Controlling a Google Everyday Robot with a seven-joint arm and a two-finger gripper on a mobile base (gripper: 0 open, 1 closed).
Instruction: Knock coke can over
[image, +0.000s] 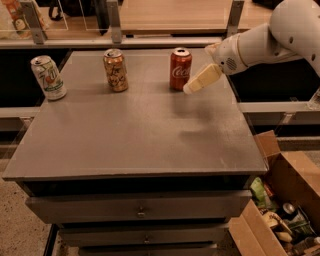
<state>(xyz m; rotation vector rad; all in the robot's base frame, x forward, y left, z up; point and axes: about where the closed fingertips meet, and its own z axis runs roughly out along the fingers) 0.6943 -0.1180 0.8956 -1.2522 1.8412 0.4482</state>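
- Coke can (180, 69): a red can with white script lettering on its side and a silver top. It stands upright on the gray surface (140, 130), in the back row and right of centre.
- Condition of the coke can: no tilt is visible and its base sits flat on the surface. The lettering faces the camera.
- Pincer (190, 88): a cream-coloured part slanting down and to the left from the white arm (260, 45), which enters from the upper right. Its tip is low, at the can's lower right edge. The two overlap in this view, but actual contact cannot be confirmed.
- State of the pincer: it shows as a single pale shape. Whether it is apart or together cannot be told. Nothing is seen clamped in it.
- Shadow: a dim dark patch lies on the surface below and in front of the pincer.
- Gold-brown can (115, 70): upright, with a patterned side. It is in the same back row, left of the coke can and well apart from it.
- White-and-green can (48, 77): upright near the back left corner of the surface, further left again.
- Surface: a flat gray top over a cabinet with drawers (140, 210) on its front face.
- Cardboard box (280, 200): open, on the floor at the lower right beside the cabinet. It holds mixed items that cannot be made out individually.
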